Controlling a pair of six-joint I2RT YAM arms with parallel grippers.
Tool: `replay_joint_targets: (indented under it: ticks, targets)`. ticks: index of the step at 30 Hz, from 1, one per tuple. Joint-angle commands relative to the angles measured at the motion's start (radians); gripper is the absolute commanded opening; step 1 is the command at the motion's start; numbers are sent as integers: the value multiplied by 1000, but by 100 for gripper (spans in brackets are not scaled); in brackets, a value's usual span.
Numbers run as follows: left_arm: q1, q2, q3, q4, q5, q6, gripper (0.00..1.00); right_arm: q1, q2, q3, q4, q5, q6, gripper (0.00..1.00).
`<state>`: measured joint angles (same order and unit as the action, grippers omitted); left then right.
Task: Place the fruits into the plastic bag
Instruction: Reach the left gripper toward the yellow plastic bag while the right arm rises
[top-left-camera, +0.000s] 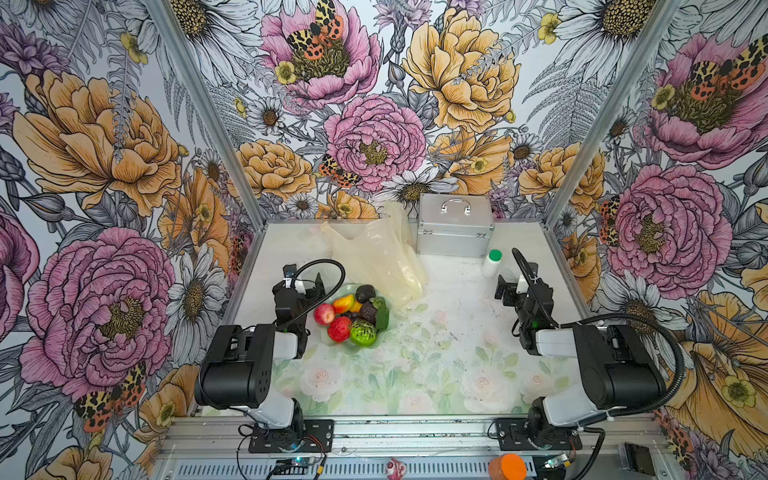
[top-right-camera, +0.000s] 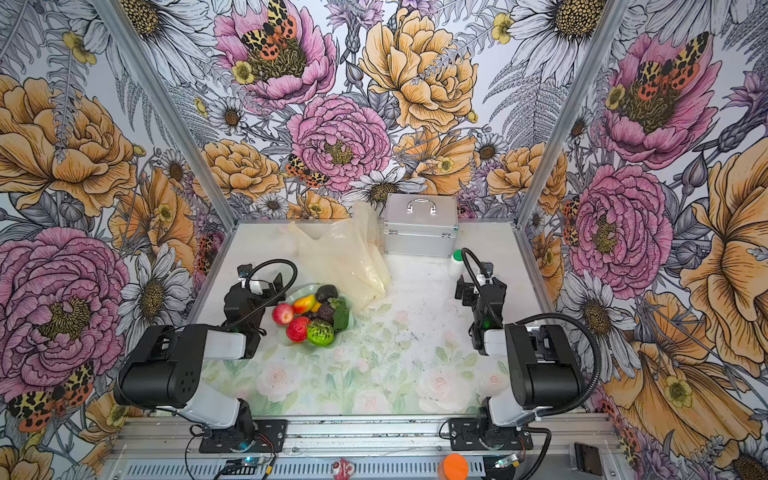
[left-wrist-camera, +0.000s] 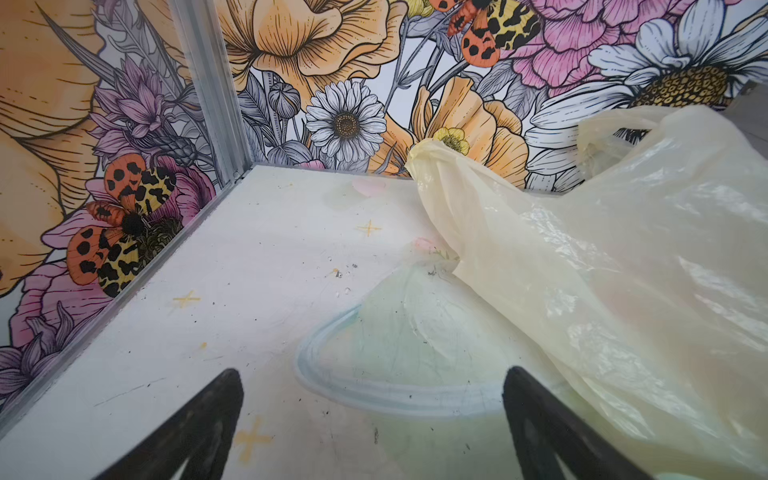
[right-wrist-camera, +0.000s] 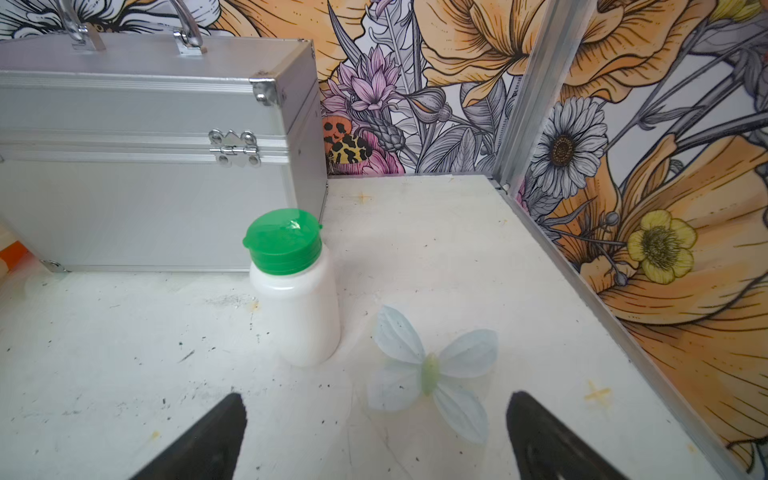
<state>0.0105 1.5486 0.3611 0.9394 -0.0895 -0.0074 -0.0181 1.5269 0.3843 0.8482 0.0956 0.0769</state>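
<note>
Both my grippers stand spread wide and hold nothing. My left gripper (left-wrist-camera: 372, 376) hangs just beside the left edge of the pale green dish (top-left-camera: 374, 345), its fingers pointing toward the back wall. My right gripper (right-wrist-camera: 376, 398) hangs over the right side of the table (top-left-camera: 436, 365), well apart from the dish and near a white bottle (right-wrist-camera: 305, 307) with a green cap. The bottle is upright just in front of the near corner of a silver case (top-left-camera: 455, 226).

The fruits (top-left-camera: 351, 318) are all piled in the dish: apple (top-left-camera: 323, 313), strawberry (top-left-camera: 339, 328), kiwi half (top-left-camera: 363, 332), mango (top-left-camera: 343, 303), avocado (top-left-camera: 365, 293), grapes (top-left-camera: 368, 311) and a leaf (top-left-camera: 382, 318). The plastic bag (top-left-camera: 374, 257) lies slack on the table just behind the dish. Its handles point toward the back wall, and one loop rises beside the case. Nothing shows inside it.
</note>
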Motion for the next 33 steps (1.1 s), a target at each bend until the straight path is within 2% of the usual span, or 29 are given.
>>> replay_joint_targets:
  ticks: [1, 7, 9, 11, 27, 30, 33]
  targets:
    - [-3, 2, 15, 1, -13, 11, 99, 5, 10, 10, 11, -20, -11, 100]
    - [-3, 2, 16, 1, -13, 10, 99, 3, 9, 10, 11, -23, -10, 99]
    - [-3, 1, 15, 1, -13, 12, 99, 16, 9, 6, 20, 15, -13, 99]
    - [-6, 2, 15, 0, -16, 13, 99, 1, 9, 12, 9, -18, -5, 99]
    - [-3, -1, 14, 2, 0, 14, 99, -16, 9, 11, 8, -47, 7, 100]
    - [21, -62, 73, -151, 41, -3, 99, -15, 9, 13, 8, -43, 6, 100]
    - [7, -131, 198, -477, -15, -40, 99, -20, 10, 12, 9, -54, 8, 99]
